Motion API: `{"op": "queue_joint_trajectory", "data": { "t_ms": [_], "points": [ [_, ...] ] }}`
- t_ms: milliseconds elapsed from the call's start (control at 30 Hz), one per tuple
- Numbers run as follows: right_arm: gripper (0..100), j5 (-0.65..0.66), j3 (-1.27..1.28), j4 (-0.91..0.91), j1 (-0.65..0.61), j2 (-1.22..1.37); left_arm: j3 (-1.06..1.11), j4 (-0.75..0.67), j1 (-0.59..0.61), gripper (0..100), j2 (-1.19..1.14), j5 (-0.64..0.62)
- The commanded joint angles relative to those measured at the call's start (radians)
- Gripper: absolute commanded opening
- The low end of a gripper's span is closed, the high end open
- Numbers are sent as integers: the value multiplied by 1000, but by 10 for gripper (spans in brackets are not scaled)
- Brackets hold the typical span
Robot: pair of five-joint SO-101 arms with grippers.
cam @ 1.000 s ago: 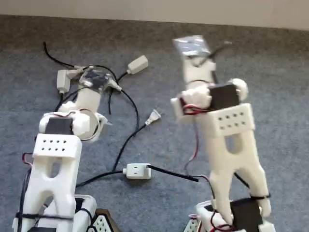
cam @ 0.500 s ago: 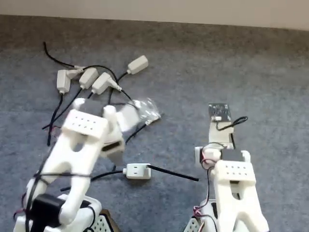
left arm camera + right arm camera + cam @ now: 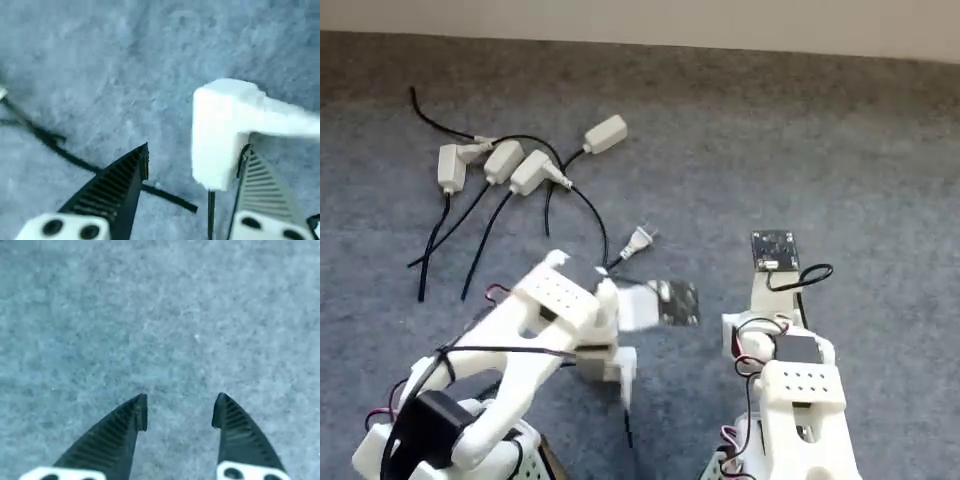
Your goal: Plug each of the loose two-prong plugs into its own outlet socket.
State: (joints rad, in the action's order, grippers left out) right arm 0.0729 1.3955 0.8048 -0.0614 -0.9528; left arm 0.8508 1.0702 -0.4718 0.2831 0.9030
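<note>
Prob. grasp step: L claw [image 3: 195, 149] open astride white plastic outlet block [image 3: 216, 132] nr grey carpet's [image 3: 150, 315] front edge; R claw [image 3: 181, 397] open. Next: close.

There it was: the loose two-prong plug [image 3: 638, 240], white, lay mid-table with its black cord curling away. Four white cord-end blocks [image 3: 532, 172] sat clustered at the far left. The boxy white outlet socket [image 3: 218, 135] trailed a black cord.

Grey carpet [image 3: 880, 150]; pale strip [image 3: 720, 18] beyond it
</note>
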Motion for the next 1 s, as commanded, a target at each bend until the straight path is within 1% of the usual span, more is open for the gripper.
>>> {"op": "queue_joint_trajectory", "data": {
  "t_ms": [0,200,233,267,400,433,567,600,667,800,900,967],
  "points": [
    [209,9,-4,-15,5,-21,41,-84,-25,277,-1,-2],
    [209,11,-4,-15,5,-21,77,-94,-25,272,-1,-2],
    [209,9,-4,-15,5,-21,77,-94,-25,257,-1,-2],
    [209,9,-4,-15,5,-21,76,-95,-25,225,-1,-2],
    [209,11,-4,-15,5,-19,48,-87,-25,31,-1,0],
    [209,11,-4,-15,5,-18,41,-86,-25,18,-1,2],
    [209,11,-2,-15,5,-15,24,-63,-7,18,8,-2],
    [209,11,-2,-15,5,-15,1,-54,19,16,8,-3],
    [209,11,-1,-15,5,-15,-76,-20,108,14,7,-3],
    [209,11,-1,-15,5,-15,-280,58,351,14,-1,-5],
    [209,11,-1,-15,4,-15,-429,72,533,14,-18,-5],
    [209,11,-1,-15,4,-15,-542,72,641,14,-81,-5]
  ]
}}
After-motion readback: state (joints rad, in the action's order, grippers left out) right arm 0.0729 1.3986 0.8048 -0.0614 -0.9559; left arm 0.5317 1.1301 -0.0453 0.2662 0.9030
